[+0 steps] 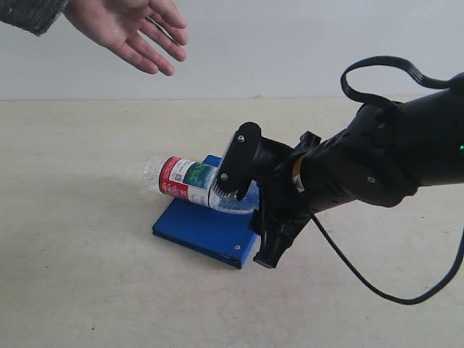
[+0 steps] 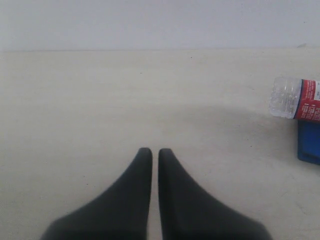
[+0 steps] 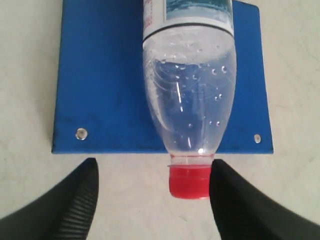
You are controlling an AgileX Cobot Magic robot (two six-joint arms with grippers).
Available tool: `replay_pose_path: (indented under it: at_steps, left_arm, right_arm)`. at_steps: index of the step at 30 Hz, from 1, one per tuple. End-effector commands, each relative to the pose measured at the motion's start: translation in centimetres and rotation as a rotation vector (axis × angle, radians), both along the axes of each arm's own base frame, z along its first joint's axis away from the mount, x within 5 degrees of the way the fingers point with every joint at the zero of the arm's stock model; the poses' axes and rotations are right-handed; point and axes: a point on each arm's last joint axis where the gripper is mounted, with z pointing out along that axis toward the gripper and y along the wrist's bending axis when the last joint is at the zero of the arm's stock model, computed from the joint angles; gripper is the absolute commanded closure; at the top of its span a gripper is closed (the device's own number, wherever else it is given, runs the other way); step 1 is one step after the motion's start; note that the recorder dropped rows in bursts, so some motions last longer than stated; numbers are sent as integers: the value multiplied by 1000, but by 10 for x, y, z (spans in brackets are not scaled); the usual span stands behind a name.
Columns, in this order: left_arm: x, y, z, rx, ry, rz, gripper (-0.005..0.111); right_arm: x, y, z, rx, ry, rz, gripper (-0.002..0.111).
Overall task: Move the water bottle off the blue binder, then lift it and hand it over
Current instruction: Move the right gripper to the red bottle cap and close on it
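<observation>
The water bottle [image 3: 189,85] lies on its side across the blue binder [image 3: 100,80], which rests flat on the table. Its red cap [image 3: 189,181] sticks out past the binder's riveted edge. My right gripper [image 3: 155,164] is open around that cap end, and one finger [image 3: 235,200] is almost touching the cap. In the exterior view the right gripper [image 1: 254,206] covers the cap, and the water bottle's [image 1: 185,180] base overhangs the blue binder's [image 1: 196,228] far side. My left gripper [image 2: 155,152] is shut on nothing, high over bare table, with the water bottle [image 2: 292,98] off to one side.
A person's open hand [image 1: 138,32] hangs above the table at the back left. The right arm's black cable [image 1: 362,279] loops down onto the beige table [image 1: 87,275]. A pale wall [image 1: 290,43] stands behind.
</observation>
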Motion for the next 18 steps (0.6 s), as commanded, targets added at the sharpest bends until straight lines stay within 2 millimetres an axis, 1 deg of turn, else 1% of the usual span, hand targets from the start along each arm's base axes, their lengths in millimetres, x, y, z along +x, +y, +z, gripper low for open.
replay_pose_path:
  at_steps: [1, 6, 8, 9, 12, 14, 15, 18]
  left_arm:
    - [0, 0, 0, 0, -3, -8, 102]
    - [0, 0, 0, 0, -3, -8, 102]
    - [0, 0, 0, 0, -3, -8, 102]
    - [0, 0, 0, 0, -3, -8, 102]
    - [0, 0, 0, 0, -3, -8, 102]
    - [0, 0, 0, 0, -3, -8, 102]
    - [0, 0, 0, 0, -3, -8, 102]
    - [0, 0, 0, 0, -3, -8, 102]
  right_arm:
    - [2, 2, 5, 24, -32, 13, 50]
    - [2, 2, 5, 21, -35, 15, 50]
    - [2, 2, 4, 36, -21, -11, 50]
    - [2, 1, 4, 36, -18, -15, 47]
    - [2, 1, 4, 23, -26, -2, 28]
    - [2, 1, 5, 20, -35, 8, 19]
    - [2, 2, 5, 25, -39, 9, 17]
    - [3, 3, 6, 26, -56, 25, 17]
